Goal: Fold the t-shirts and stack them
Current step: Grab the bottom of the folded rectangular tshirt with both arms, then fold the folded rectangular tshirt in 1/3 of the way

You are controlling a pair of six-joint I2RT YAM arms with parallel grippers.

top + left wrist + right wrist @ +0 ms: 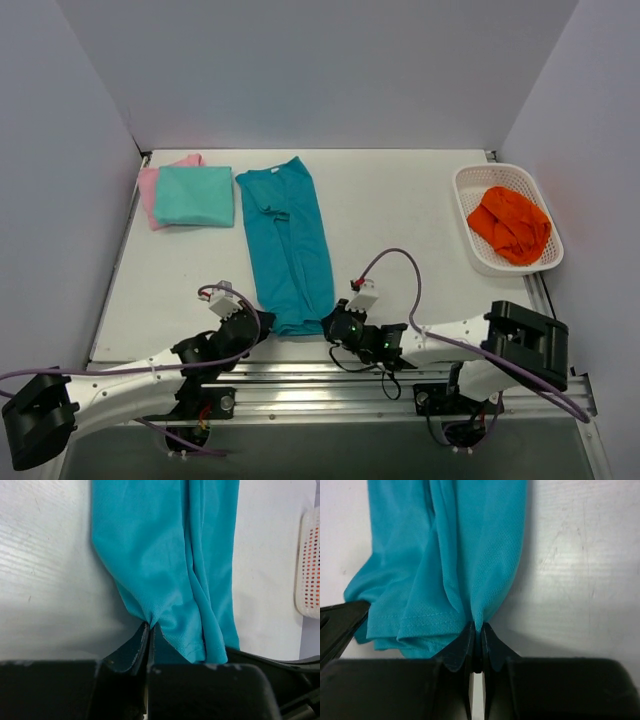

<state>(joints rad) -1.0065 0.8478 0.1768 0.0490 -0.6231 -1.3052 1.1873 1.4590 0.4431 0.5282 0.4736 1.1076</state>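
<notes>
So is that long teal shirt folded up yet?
Only partly: the teal t-shirt lies as a long narrow strip, unlike the square aqua t-shirt. Left gripper and right gripper pinch its near hem.

Tabletop: white, faintly scuffed.
Basket: white, perforated (far right side, near the wall).
Orange cloth: crumpled, lying inside the basket.

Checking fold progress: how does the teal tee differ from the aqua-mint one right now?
Shape: the teal tee lies as a long narrow strip; the aqua-mint tee is a compact folded rectangle.
Place: the teal one lies straight on the table, mid-way across; the aqua-mint one sits on the pink tee at far left.
Grip: the left gripper and right gripper are shut on the teal one's near hem; the aqua-mint one is untouched.
Both are plain and lie flat.
</notes>
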